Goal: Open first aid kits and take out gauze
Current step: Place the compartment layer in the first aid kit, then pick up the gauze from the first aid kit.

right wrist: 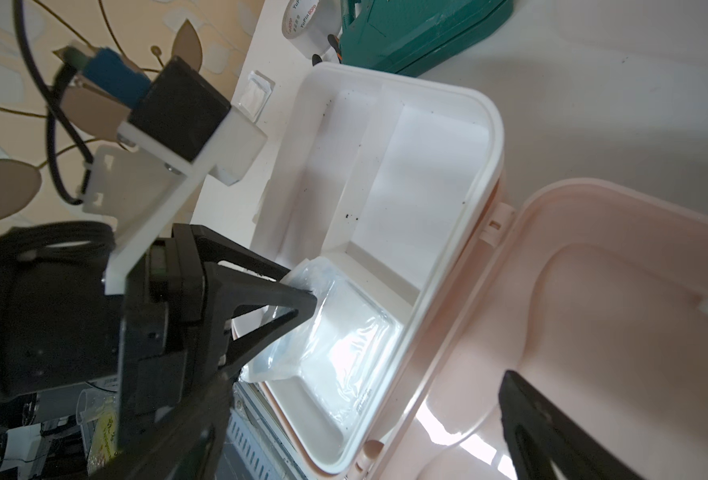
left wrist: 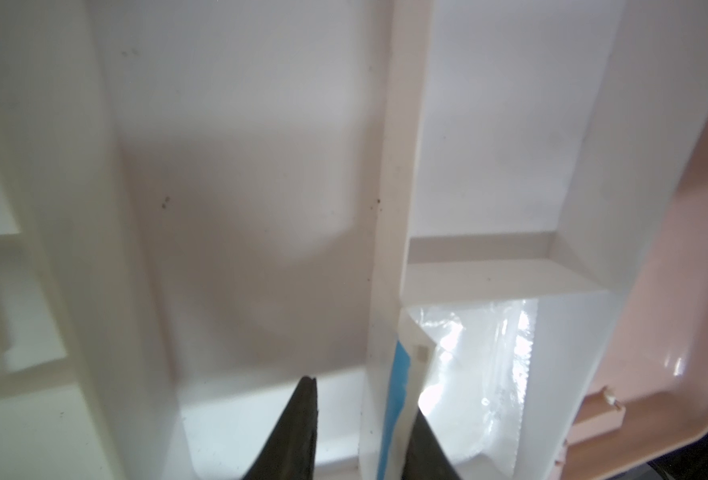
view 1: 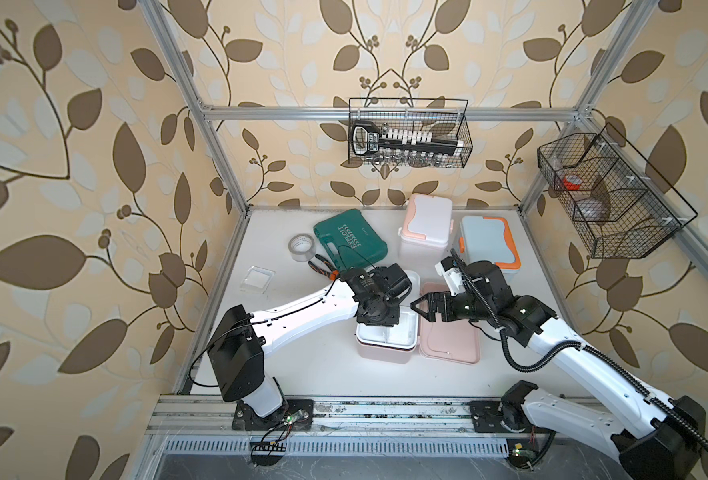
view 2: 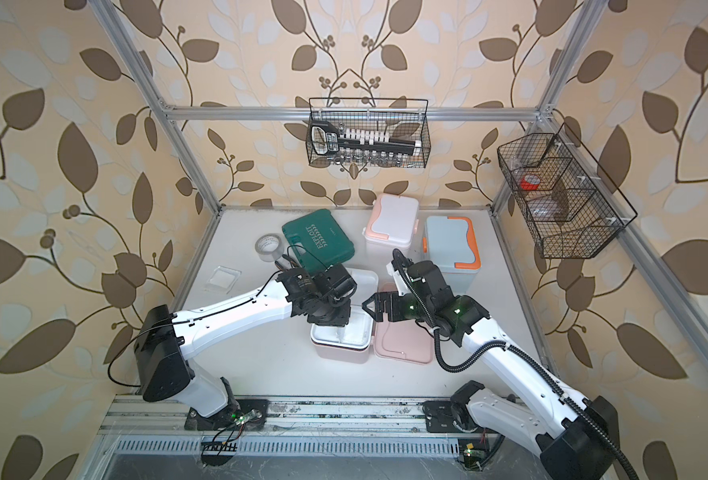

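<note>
In open pink first aid kit (view 1: 385, 358) mid-surface, gauze packet (right wrist: 344, 332) in near-edge compartment with left gripper (left wrist: 365, 390) slightly parted astride its edge, right gripper (view 1: 421, 309) spread wide and empty over flat pink lid (view 1: 454, 345), second gauze packet (view 1: 257, 279) by left edge, white-peach kit (view 1: 427, 220) and blue kit (view 1: 489, 243) closed toward far right corner.

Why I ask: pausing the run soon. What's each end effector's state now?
Left end effector: partly open at the gauze packet, not clamped on it.
Right end effector: wide open, empty.
</note>
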Controlling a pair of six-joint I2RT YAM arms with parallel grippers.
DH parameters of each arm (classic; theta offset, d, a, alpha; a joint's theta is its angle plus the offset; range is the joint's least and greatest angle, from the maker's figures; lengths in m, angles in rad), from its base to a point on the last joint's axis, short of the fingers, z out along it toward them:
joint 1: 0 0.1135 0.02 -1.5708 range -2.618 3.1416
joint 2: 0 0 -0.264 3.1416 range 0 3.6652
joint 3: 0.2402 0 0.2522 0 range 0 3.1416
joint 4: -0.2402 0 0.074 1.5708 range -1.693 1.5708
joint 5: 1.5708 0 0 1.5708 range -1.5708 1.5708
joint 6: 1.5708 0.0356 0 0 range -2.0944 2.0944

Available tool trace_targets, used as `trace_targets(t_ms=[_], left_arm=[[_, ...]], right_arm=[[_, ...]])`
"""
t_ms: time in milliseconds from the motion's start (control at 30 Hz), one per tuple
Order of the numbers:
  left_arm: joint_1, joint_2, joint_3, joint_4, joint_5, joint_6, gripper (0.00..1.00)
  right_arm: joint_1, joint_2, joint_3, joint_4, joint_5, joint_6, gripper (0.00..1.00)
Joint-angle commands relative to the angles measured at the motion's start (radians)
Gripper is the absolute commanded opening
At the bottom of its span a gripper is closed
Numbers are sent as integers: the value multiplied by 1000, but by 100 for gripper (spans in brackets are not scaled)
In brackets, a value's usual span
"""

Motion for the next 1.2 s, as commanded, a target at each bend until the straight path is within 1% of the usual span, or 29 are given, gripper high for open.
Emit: trace_targets(t_ms=[0, 267, 367, 433, 500, 867, 933, 1167], left_arm=[[-17, -29, 48, -54, -40, -13, 30], [-33, -33, 58, -61, -44, -22, 24], [-38, -33, 54, -64, -46, -28, 20], [-41, -37, 52, -68, -46, -32, 14], [-44, -42, 56, -72, -50, -35, 10], [-58, -76, 80, -98, -56, -38, 6], [-58, -80, 81, -99, -60, -35, 0], [-57, -95, 106, -126, -84, -22, 0]], right_arm=[[-3, 4, -17, -3, -10, -15, 100], [-4, -2, -19, -3, -12, -17, 100], [-4, -4, -21, -5, -12, -17, 99], [-4, -5, -21, -5, -12, -17, 100], [-4, -4, -21, -5, -15, -16, 100], [-4, 8, -20, -3, -28, -10, 100], [-4, 8, -20, -5, -24, -11, 99], [-3, 21, -12, -14, -27, -8, 97]])
